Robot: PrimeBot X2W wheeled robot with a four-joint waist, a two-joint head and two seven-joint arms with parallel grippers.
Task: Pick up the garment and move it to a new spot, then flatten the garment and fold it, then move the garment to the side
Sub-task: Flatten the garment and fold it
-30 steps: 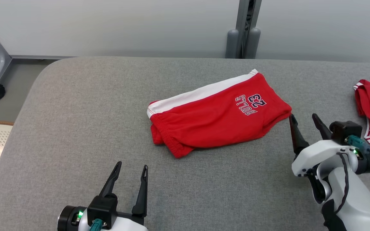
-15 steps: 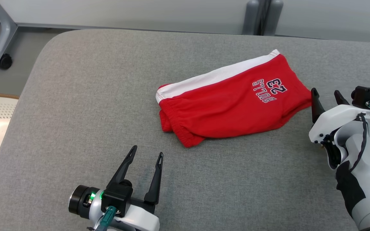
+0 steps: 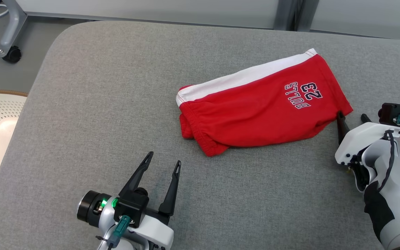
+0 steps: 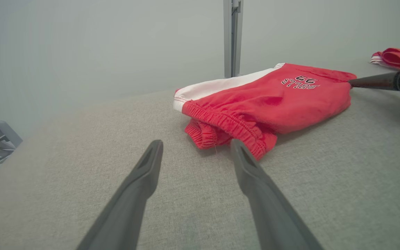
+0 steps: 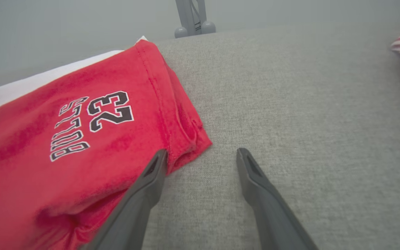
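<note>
Closing in, my right gripper point(image 3: 352, 117), fingers spread, is now touching the corner of the red shorts point(image 3: 255, 111).
They are lying folded on the grey padded table point(image 3: 99, 104), my left gripper point(image 3: 164, 157) hovering open nearby, a pale wall point(image 3: 151, 10) and grey post point(image 3: 290, 14) behind.

Red shorts point(image 5: 64, 146) read "BULLS 23".

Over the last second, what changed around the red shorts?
The head camera shifted. The right end effector edged toward the red shorts; one finger now meets their hem corner, jaws open, nothing gripped. The shorts lie folded as before, and the left end effector stays open short of the waistband.
</note>
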